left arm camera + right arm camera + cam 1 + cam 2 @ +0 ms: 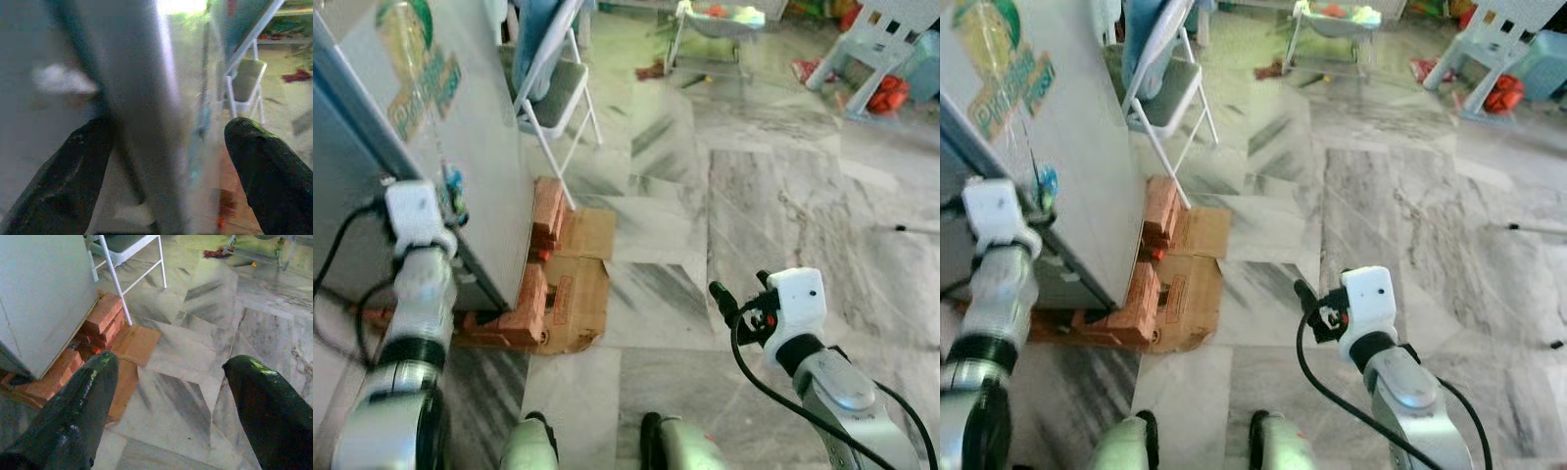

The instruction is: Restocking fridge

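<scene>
Two claws gape wide: left claw (166, 171) straddling fridge (460, 147) edge; bricks (524, 304), chair (553, 93) beside.

A folding chair (553, 83) stands on the marble floor (754, 225), with blue cloth (536, 29) draped over its back. Bricks (546, 211) and flattened cardboard (579, 284) lie at the foot of it. Farther off, a white plastic chair (876, 44) stands beside something red (886, 95).

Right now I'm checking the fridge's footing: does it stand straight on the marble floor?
No, the fridge rests on red bricks laid over cardboard, not directly on the floor.
</scene>
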`<state>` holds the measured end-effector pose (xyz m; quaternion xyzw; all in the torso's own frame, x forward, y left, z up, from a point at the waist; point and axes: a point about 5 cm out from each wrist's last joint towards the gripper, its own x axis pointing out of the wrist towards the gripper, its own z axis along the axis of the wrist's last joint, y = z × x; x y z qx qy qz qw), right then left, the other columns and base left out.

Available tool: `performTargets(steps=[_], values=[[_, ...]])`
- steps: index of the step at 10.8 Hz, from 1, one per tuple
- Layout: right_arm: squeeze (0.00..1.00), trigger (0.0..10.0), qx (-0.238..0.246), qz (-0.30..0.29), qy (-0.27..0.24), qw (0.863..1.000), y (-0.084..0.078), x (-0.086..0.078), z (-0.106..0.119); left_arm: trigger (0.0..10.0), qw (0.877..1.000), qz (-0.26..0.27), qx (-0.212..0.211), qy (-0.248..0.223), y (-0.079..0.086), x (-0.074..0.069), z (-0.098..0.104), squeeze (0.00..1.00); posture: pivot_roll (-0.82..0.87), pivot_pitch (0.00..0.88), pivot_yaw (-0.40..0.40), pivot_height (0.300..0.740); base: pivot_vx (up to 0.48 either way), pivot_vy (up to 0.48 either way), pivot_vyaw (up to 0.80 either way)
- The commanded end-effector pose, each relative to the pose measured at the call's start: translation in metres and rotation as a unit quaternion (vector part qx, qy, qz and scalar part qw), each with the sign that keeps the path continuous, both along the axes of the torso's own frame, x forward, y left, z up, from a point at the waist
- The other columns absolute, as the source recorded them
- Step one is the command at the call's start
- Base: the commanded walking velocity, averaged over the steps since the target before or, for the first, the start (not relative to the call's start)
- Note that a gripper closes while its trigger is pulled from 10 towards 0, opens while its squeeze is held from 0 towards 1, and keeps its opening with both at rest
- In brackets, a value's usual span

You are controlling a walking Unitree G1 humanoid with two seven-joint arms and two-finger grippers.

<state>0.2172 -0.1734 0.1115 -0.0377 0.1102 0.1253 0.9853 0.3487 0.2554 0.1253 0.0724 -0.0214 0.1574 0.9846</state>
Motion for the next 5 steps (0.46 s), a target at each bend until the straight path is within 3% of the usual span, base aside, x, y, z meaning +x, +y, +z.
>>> performTargets(steps=[1, 3, 4, 5], values=[[0.0, 10.0, -0.011, -0.013, 0.006, 1.0, -0.006, -0.002, -0.001, 10.0, 1.0, -0.016, -0.015, 0.009, -0.004, 0.002, -0.003, 0.0, -0.08, 0.189, -0.04, 0.74, 0.0, 0.0, 0.0], [0.0, 10.0, -0.046, -0.048, 0.049, 0.997, -0.019, -0.008, -0.019, 10.0, 0.997, -0.077, -0.026, 0.008, -0.025, 0.008, -0.002, 0.0, -0.07, 0.186, -0.038, 0.74, 0.0, 0.0, 0.0], [0.0, 10.0, -0.049, -0.098, 0.071, 0.991, -0.033, -0.011, -0.029, 10.0, 0.992, -0.122, -0.013, 0.024, -0.042, 0.011, -0.008, 0.0, -0.07, 0.182, -0.036, 0.74, 0.0, 0.0, 0.0], [0.0, 10.0, -0.046, -0.119, 0.078, 0.989, -0.039, -0.013, -0.032, 10.0, 0.986, -0.164, -0.027, 0.025, -0.059, 0.014, -0.007, 0.0, -0.07, 0.18, -0.036, 0.74, 0.0, 0.0, 0.0]])
